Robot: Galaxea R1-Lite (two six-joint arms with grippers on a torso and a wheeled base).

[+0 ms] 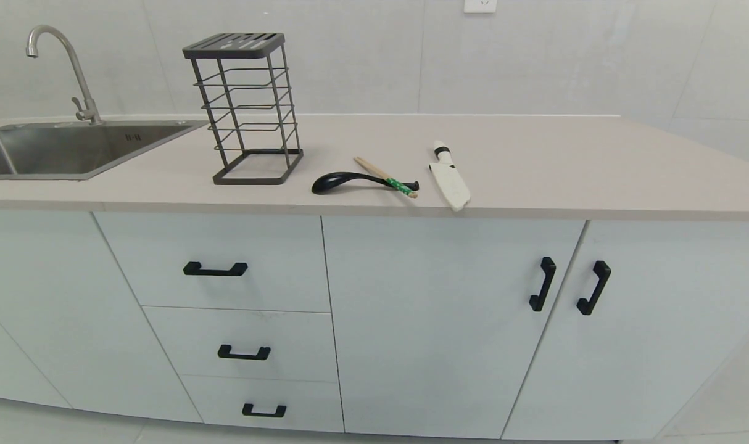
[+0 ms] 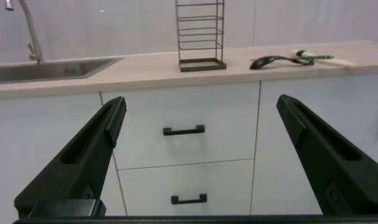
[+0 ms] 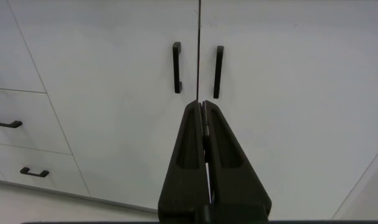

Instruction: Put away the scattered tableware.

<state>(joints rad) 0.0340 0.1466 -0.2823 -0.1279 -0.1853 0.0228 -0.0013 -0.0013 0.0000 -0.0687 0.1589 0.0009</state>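
The left gripper (image 2: pixel 201 102) hangs with its fingers spread wide before the drawers (image 2: pixel 184 130). The right gripper (image 3: pixel 203 104) is pressed closed on nothing, facing the cabinet doors (image 3: pixel 114 93). On the beige countertop (image 1: pixel 566 160), chopsticks (image 1: pixel 384 176) cross a black spoon (image 1: pixel 350 181). A white utensil (image 1: pixel 450 177) lies just beside them, its tip at the front edge. A wire rack (image 1: pixel 248 108) stands between them and the sink (image 1: pixel 72 148).

Beige countertop (image 1: pixel 535 166), long, set against a grey tiled wall (image 1: pixel 535 55). Stainless steel sink (image 1: pixel 72 145) sunk into its left end, with a curved metal faucet (image 1: pixel 77 71) standing behind the basin. White wall socket (image 1: pixel 479 5) high on the tiles. Below, white cabinets: a stack of three drawers (image 1: pixel 226 243) with black bar handles (image 1: pixel 215 269), and to their right two doors (image 1: pixel 436 320) whose upright black handles (image 1: pixel 542 283) stand side by side. Pale floor (image 1: pixel 41 425).
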